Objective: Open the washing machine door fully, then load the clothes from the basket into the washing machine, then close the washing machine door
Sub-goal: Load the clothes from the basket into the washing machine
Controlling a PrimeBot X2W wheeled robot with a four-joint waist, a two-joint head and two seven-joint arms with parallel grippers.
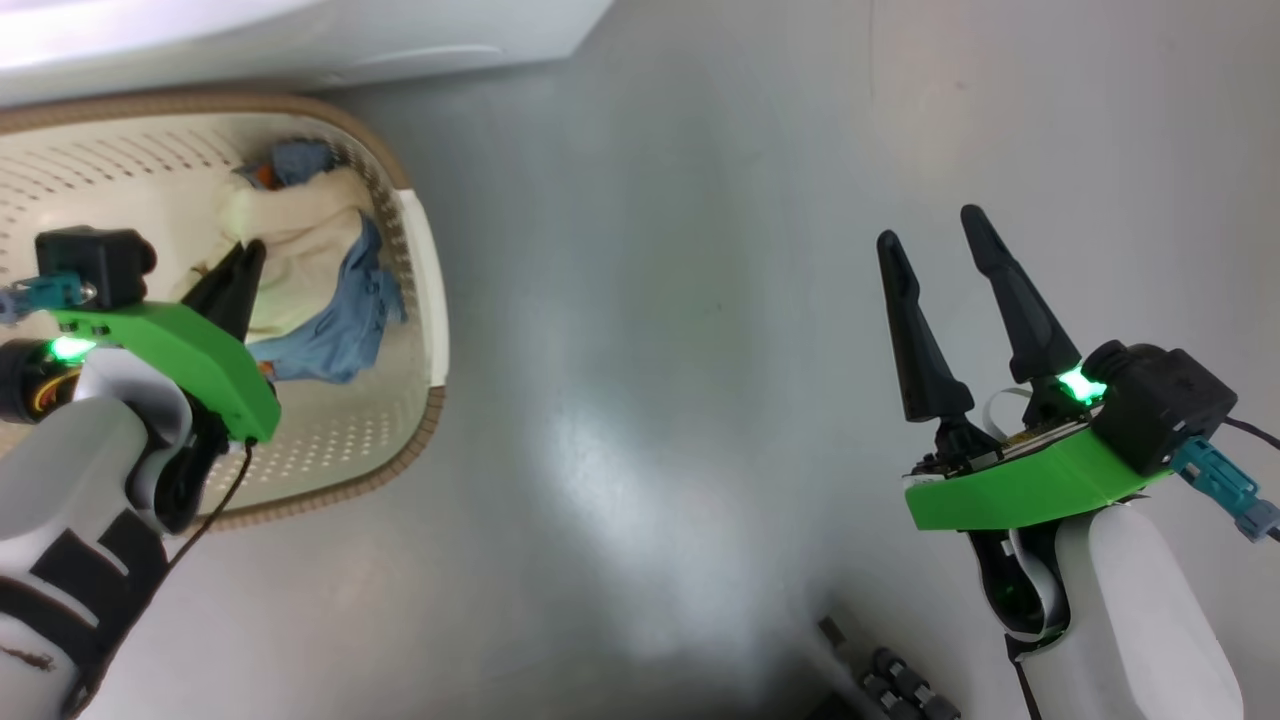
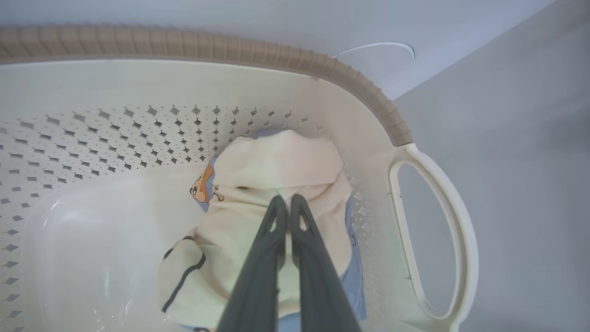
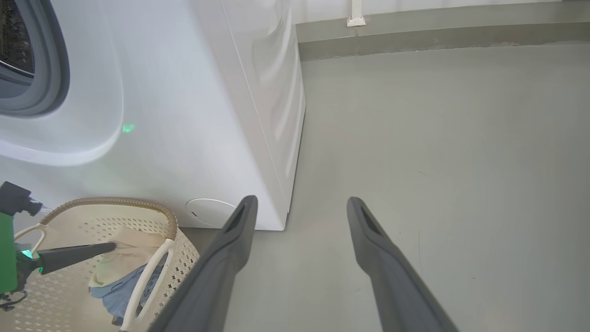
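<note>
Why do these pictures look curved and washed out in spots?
Head view: light glares off the smooth grey floor. Left wrist view: a wide lens bows the cream-white perforated plastic basket's brown rim. Right wrist view: a green glow reflects on the white washing machine.

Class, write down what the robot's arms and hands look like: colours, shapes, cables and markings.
The left hand and right hand each have two long, tapering dark fingers on a bright green bracket with a glowing green light. Beside it sits a boxy black camera with a teal plug and thin black cable. The forearms are glossy white; the left one wears black bands.
</note>
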